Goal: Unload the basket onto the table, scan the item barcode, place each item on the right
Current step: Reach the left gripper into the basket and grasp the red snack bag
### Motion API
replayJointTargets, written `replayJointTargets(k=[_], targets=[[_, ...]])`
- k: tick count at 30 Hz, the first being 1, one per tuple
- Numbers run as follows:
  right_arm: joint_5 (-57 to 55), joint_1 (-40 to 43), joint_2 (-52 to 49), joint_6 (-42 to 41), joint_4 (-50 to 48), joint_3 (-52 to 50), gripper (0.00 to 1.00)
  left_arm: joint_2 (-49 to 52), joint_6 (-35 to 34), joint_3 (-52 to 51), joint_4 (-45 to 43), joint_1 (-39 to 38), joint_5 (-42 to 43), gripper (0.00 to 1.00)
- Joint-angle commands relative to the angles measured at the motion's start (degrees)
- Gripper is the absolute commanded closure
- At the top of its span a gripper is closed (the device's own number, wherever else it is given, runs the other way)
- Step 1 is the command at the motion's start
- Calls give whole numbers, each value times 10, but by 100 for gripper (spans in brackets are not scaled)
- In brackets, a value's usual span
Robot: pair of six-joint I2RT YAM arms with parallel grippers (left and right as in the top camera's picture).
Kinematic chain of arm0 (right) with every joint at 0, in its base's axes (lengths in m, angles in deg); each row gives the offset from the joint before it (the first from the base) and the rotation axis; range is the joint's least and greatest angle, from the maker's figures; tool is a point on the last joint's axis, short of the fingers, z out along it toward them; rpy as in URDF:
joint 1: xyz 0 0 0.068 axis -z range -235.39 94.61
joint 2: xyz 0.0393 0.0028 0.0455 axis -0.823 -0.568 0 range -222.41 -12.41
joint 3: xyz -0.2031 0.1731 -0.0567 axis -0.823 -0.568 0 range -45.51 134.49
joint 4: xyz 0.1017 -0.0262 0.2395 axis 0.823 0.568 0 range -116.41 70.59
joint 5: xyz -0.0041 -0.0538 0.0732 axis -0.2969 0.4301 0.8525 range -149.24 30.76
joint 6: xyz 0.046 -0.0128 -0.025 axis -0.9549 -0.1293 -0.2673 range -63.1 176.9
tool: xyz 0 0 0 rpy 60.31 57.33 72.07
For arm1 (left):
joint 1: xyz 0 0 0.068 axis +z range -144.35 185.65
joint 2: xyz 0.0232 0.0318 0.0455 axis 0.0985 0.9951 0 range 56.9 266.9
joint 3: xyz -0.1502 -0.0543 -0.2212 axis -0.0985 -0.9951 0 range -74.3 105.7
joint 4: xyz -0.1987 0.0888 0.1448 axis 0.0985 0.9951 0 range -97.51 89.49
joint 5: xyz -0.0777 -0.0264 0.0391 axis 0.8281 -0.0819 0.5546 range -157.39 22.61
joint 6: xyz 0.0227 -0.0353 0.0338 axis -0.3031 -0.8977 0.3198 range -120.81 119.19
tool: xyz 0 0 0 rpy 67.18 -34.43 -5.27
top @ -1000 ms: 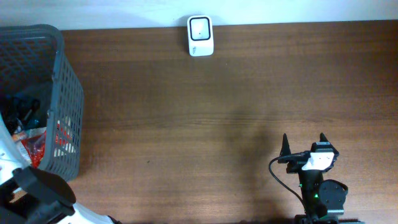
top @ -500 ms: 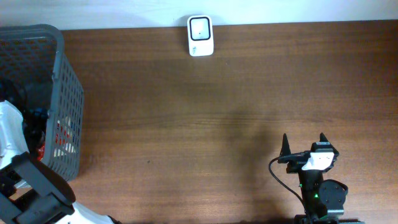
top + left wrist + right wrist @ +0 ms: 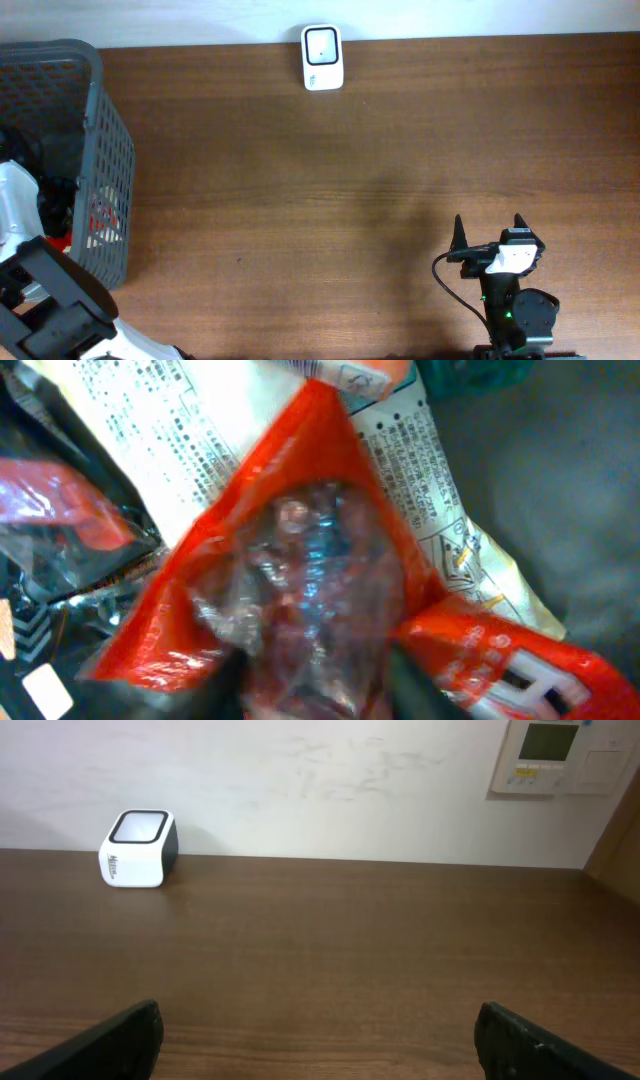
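Observation:
The item is a red snack packet [image 3: 300, 550] with a clear window, lying among other packets inside the grey basket [image 3: 112, 150]. My left gripper [image 3: 315, 682] reaches down into the basket, its dark fingers [image 3: 225, 685] pressed against both sides of the packet's crumpled window. In the overhead view the left arm [image 3: 25, 210] hides the grip. The white barcode scanner [image 3: 322, 57] stands at the table's far edge, also visible in the right wrist view as the scanner [image 3: 138, 848]. My right gripper [image 3: 490, 236] rests open and holds nothing near the front right.
The basket holds several other packets, among them a white printed wrapper [image 3: 130, 430] and a dark one [image 3: 40, 630]. A wall panel [image 3: 560, 755] hangs behind the table. Bare wooden tabletop [image 3: 330, 200] lies between basket, scanner and right arm.
The left arm has dropped deeper into the basket and its jaws have closed in on the red packet. The right arm has not moved.

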Motion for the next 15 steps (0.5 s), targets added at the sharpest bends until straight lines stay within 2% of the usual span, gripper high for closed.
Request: replayJointTargets(k=[1,3,4,9,15], targets=[[-3,-4,3,2,1,-5,2,12,4,-3,8,2,12,84],[-3,-3,3,2,1,-5,2,10,10,3,11,3,32,98],[-3,-3,3,2,1,-5,2,7,10,10,19,2,33,100],[-3,-3,3,2,1,-5,2,-17,10,64,62,2,46,100],[-3,-3,3,2,1,-5,2,-141,10,127,63,2,98,100]])
